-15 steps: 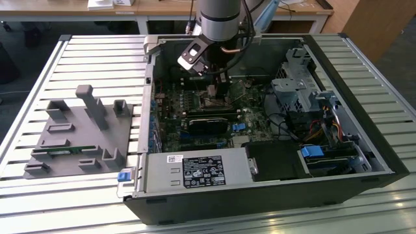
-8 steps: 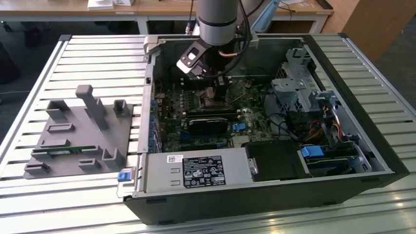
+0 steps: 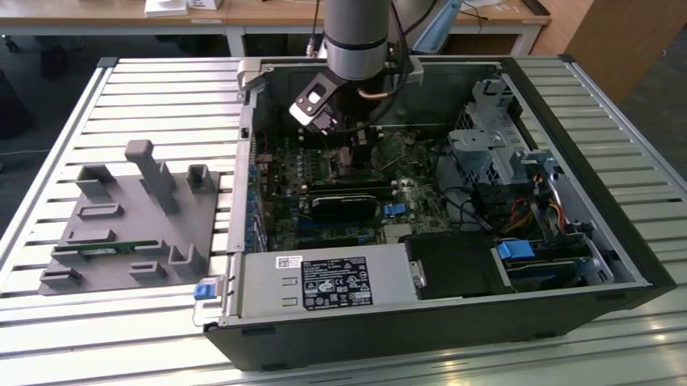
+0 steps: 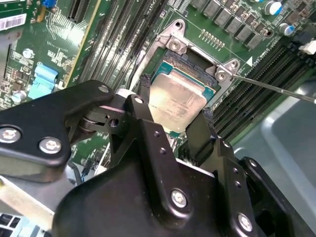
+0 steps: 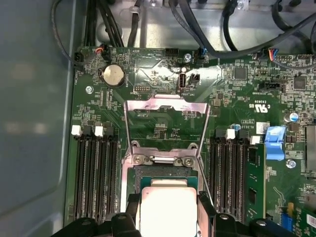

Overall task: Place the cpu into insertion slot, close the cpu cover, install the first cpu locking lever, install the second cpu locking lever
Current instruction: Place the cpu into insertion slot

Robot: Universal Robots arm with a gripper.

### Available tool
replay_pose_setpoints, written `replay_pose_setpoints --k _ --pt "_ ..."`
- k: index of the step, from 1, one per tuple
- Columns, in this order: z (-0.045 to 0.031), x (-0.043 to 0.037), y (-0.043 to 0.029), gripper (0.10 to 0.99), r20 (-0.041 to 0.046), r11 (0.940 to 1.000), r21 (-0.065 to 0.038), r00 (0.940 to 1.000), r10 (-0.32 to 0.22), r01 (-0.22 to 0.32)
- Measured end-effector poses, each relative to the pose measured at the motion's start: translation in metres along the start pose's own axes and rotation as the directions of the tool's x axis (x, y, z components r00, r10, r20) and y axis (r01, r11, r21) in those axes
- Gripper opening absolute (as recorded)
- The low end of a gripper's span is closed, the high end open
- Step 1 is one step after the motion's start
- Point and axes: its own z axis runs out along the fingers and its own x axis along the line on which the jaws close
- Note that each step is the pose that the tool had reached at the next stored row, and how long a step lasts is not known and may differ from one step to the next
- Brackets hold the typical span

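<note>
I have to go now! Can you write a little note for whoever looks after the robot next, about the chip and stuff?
The gripper looks shut on the cpu, with fingers on two opposite edges.
The cpu sits at the insertion slot; I cannot tell if it is fully seated.
The cpu cover is swung open, off the slot.
Not done: the cover is not closed, and a locking lever sticks out unlatched.

Grey fixture block (image 3: pixel 145 233), silver power supply (image 3: pixel 269 285)
</note>
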Motion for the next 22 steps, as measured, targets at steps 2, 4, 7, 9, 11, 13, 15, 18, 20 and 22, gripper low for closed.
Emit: replay_pose_setpoints --k 2,4,7,9,11,13,15,18,20,22 --pt "0.0023 -0.0001 -0.0002 0.541 0.0002 1.0000 0.000 1.0000 0.000 0.000" --pt "0.0051 -0.0001 -0.0004 0.541 0.0002 1.0000 0.001 1.0000 0.000 0.000" --pt "0.0081 0.0001 -0.0006 0.541 0.0001 1.0000 0.001 1.0000 0.000 0.000" --pt "0.0092 0.0004 -0.0007 0.541 0.0002 1.0000 0.001 1.0000 0.000 0.000" --pt "0.0109 0.0009 -0.0008 0.541 0.0002 1.0000 0.001 1.0000 0.000 0.000" --pt "0.0125 0.0012 -0.0009 0.541 0.0002 1.0000 0.001 1.0000 0.000 0.000" --pt "0.0139 0.0013 -0.0010 0.541 0.0002 1.0000 0.001 1.0000 0.001 -0.001" --pt "0.0155 0.0013 -0.0011 0.541 0.0003 1.0000 0.001 1.0000 0.001 -0.001" --pt "0.0161 0.0013 -0.0009 0.541 0.0004 1.0000 0.001 1.0000 0.001 -0.001" --pt "0.0164 0.0015 -0.0006 0.541 0.0004 1.0000 0.001 1.0000 0.001 -0.001"
